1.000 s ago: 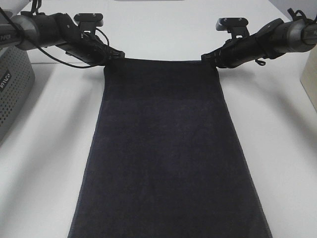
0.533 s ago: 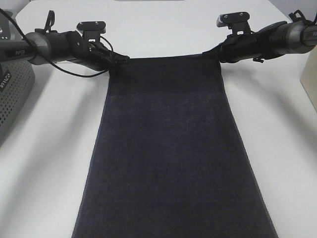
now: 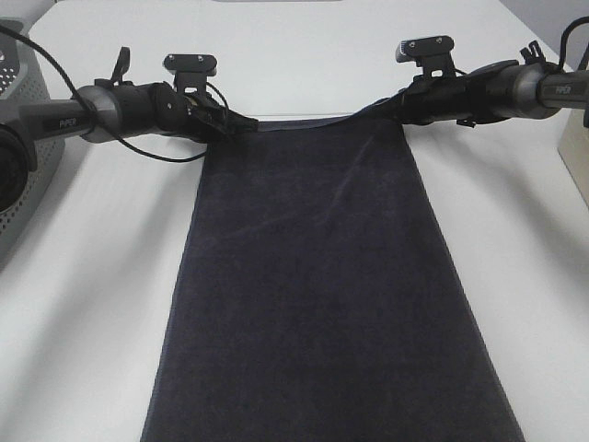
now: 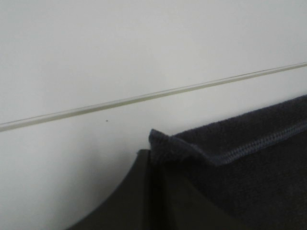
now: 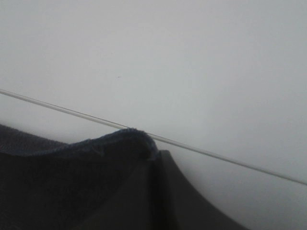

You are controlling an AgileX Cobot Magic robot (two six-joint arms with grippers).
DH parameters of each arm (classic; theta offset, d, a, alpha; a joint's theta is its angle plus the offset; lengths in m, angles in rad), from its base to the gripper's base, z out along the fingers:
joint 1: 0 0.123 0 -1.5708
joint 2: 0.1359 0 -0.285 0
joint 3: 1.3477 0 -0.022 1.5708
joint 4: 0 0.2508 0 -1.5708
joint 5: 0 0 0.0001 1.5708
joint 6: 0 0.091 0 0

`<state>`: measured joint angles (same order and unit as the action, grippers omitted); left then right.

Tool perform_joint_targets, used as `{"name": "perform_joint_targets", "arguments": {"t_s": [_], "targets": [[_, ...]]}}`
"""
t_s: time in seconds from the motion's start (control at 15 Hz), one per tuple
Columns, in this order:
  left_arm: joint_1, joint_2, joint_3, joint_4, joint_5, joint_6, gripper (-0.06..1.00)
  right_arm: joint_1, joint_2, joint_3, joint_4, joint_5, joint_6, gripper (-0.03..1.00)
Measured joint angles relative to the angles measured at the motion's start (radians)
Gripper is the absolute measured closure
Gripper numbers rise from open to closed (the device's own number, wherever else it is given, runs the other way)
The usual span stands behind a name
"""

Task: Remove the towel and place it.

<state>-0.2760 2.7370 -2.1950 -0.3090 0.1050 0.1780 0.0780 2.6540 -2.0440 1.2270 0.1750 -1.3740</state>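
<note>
The high camera looks down from the near side across the white table [image 3: 83, 304], taking in most of the towel [image 3: 322, 304]. Each wrist camera sits very close, looking past the left gripper [image 4: 148, 191] or right gripper [image 5: 153, 191] at one far towel corner, which the high view also shows.
</note>
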Motion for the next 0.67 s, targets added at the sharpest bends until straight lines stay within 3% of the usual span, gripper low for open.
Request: {"name": "perform_joint_targets", "arguments": {"t_s": [0.27,0.47,0.67], "targets": [[0.0,0.005,0.0,-0.008,-0.052,-0.001,0.94,0.0,0.029,-0.003,-0.001,-0.002,-0.001,0.96],[0.009,0.006,0.0,-0.056,-0.051,-0.153,0.94,0.0,0.032,-0.006,-0.038,-0.004,-0.001,0.96],[0.029,0.006,0.0,-0.061,-0.033,-0.245,0.94,0.0,0.032,-0.006,-0.003,-0.005,0.027,0.96]]}}
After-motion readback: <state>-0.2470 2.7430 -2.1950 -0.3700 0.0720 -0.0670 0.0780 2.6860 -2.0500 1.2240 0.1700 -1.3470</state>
